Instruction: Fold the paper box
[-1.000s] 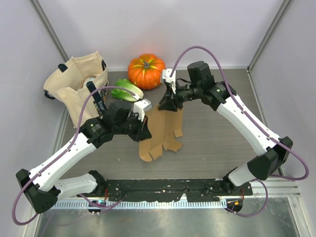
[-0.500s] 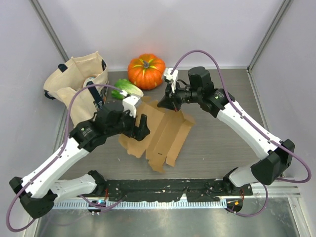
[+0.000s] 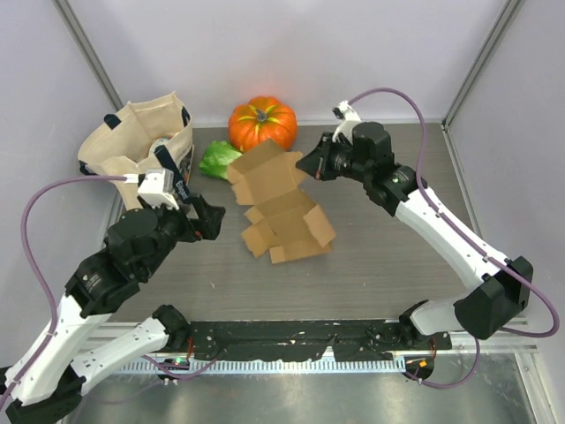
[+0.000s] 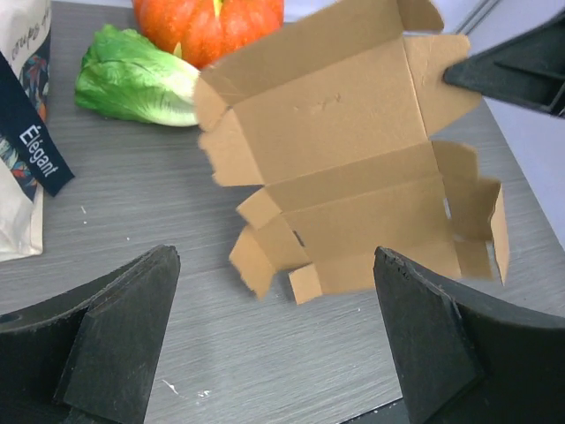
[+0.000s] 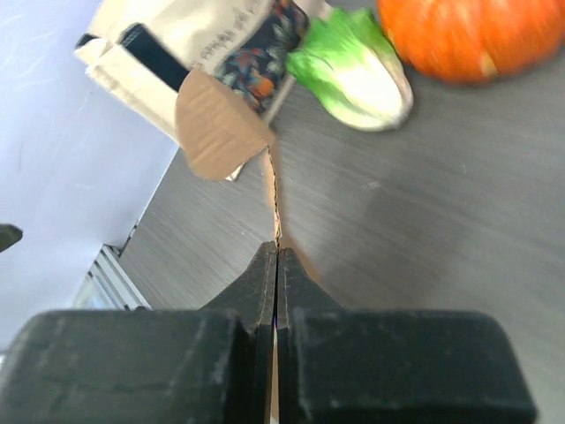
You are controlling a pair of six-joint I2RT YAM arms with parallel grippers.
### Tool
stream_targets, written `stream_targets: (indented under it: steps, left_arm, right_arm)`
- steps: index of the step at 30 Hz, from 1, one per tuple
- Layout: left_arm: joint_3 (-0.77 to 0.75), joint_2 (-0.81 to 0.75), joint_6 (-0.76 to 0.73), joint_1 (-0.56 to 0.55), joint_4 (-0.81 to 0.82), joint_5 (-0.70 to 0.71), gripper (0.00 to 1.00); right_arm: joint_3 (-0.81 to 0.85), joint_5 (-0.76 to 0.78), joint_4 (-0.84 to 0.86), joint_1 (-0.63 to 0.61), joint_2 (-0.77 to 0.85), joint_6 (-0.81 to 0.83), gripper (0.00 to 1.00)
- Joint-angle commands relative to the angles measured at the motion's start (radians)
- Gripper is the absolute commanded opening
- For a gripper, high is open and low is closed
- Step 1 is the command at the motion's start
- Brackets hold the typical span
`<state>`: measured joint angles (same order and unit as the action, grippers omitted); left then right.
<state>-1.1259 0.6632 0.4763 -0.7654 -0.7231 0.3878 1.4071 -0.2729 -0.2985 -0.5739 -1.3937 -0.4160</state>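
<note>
As it spreads unfolded, the paper box (image 3: 281, 205) runs far-to-near.

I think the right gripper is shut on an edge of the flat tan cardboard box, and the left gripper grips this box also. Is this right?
Not quite. The right gripper is shut on the tan cardboard box, but the left gripper is open and does not touch it. The left wrist view shows the box beyond its spread fingers.

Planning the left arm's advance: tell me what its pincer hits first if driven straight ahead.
Most likely the paper box: its near flaps lie straight ahead of the open left pincer, across a gap. Height is hard to judge.
</note>
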Motion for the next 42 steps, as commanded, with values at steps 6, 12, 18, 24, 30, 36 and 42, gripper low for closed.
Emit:
stream_targets:
  steps: [6,12,18,24,30,36,42]
  left_arm:
    - [0.07,0.133,0.079,0.0,0.085,-0.036,0.96]
    - [0.13,0.232,0.116,0.006,0.192,-0.142,0.93]
    - [0.189,0.295,0.15,0.041,0.261,-0.202,0.88]
    - [0.233,0.309,0.133,0.075,0.335,-0.322,0.86]
    - [0.049,0.473,-0.103,0.087,0.19,-0.403,0.93]
    - [-0.175,0.715,-0.257,0.207,0.07,-0.556,0.95]
    - [-0.23,0.845,-0.292,0.322,0.076,-0.762,0.94]
  right_arm:
    - [-0.454,-0.133,0.352,0.256,0.108,-0.409,0.01]
    - [-0.554,-0.138,0.354,0.312,0.091,-0.285,0.01]
    - [-0.661,-0.17,0.459,0.312,0.108,-0.213,0.01]
    - [-0.691,-0.32,0.575,0.312,0.081,-0.164,0.01]
    - [-0.587,-0.656,0.57,0.309,-0.025,-0.09,0.01]
    - [-0.455,-0.726,0.401,0.284,-0.097,0.019,0.01]
    - [-0.401,-0.804,0.426,0.281,-0.148,-0.004,0.01]
